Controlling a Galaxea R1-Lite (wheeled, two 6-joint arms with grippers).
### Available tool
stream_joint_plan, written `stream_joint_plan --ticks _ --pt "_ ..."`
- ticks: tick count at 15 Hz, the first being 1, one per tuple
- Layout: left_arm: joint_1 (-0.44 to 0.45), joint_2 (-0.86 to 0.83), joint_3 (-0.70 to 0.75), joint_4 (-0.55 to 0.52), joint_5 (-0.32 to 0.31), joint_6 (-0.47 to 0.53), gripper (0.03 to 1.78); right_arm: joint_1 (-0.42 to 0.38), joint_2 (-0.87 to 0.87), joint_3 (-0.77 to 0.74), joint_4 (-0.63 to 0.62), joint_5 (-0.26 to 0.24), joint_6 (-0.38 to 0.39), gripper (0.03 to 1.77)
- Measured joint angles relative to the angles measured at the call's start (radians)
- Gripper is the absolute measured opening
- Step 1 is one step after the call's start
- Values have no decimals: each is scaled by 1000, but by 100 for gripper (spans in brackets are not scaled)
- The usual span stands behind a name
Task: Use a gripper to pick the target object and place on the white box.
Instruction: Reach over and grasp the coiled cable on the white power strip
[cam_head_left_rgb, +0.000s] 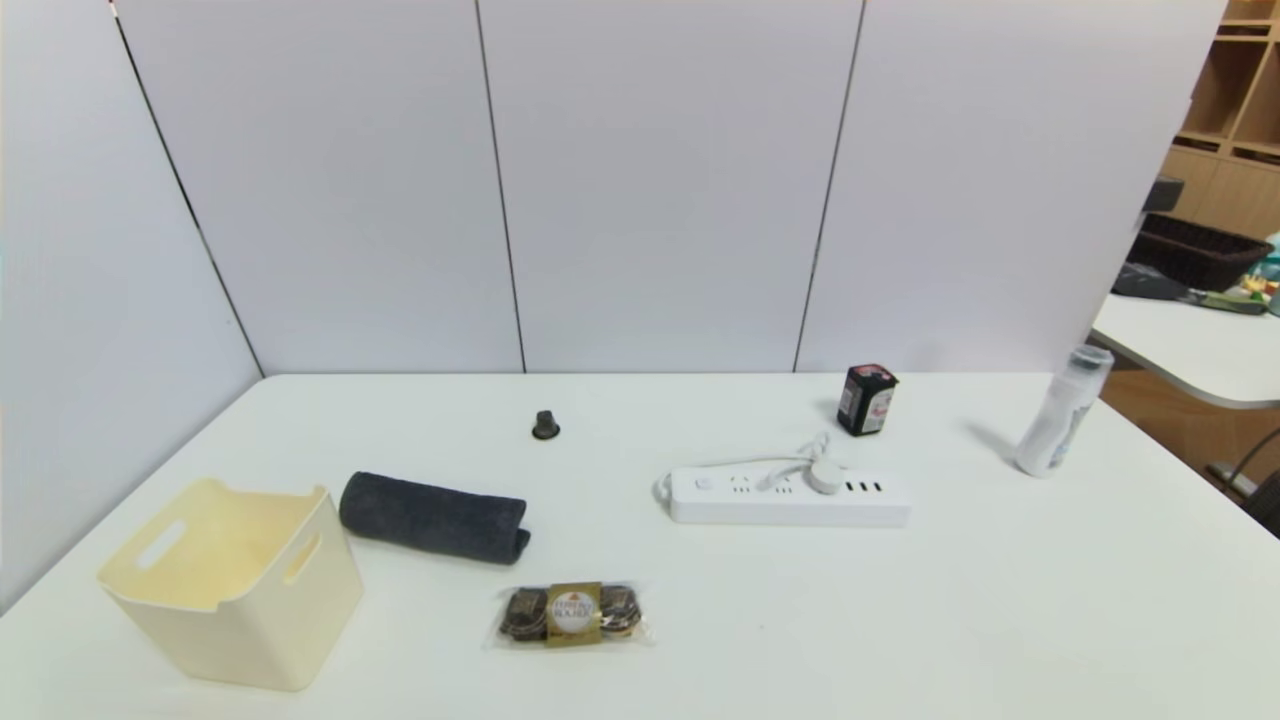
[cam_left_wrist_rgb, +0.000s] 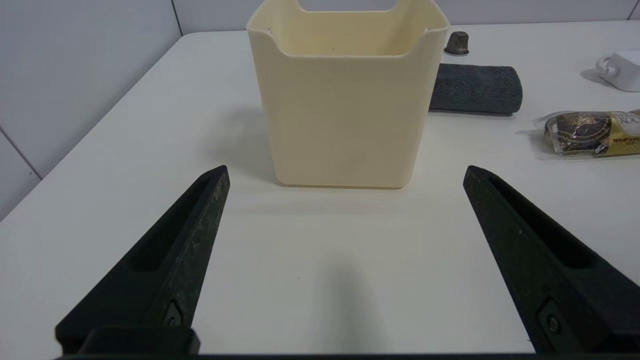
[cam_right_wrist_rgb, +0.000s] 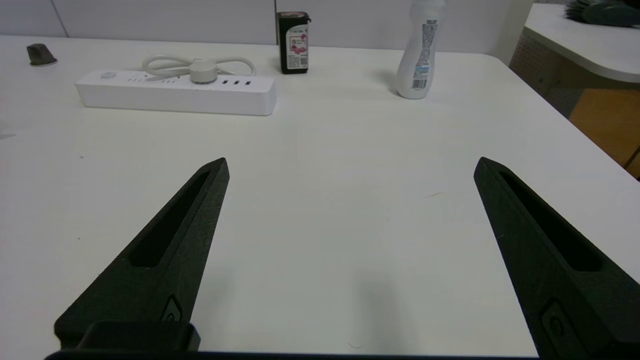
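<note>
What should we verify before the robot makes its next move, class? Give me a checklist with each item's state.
1. Right gripper open, nothing between its fingers, above the table's near part: ok.
2. Left gripper open and empty, on the near side of the white box: ok.
3. Power strip lying flat on the table: ok.
4. Cord clear of the strip's top: not ok; it is bundled over the sockets with its plug.
5. White box upright with its open top unobstructed: ok.
6. Power strip already at the white box: not ok; the rolled towel lies between them.
</note>
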Motion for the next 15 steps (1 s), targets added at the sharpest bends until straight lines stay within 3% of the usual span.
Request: stream_joint_plan --ticks 15 --pt "0 27 -19 7 -1 29 169 0 0 0 0 0 0 169"
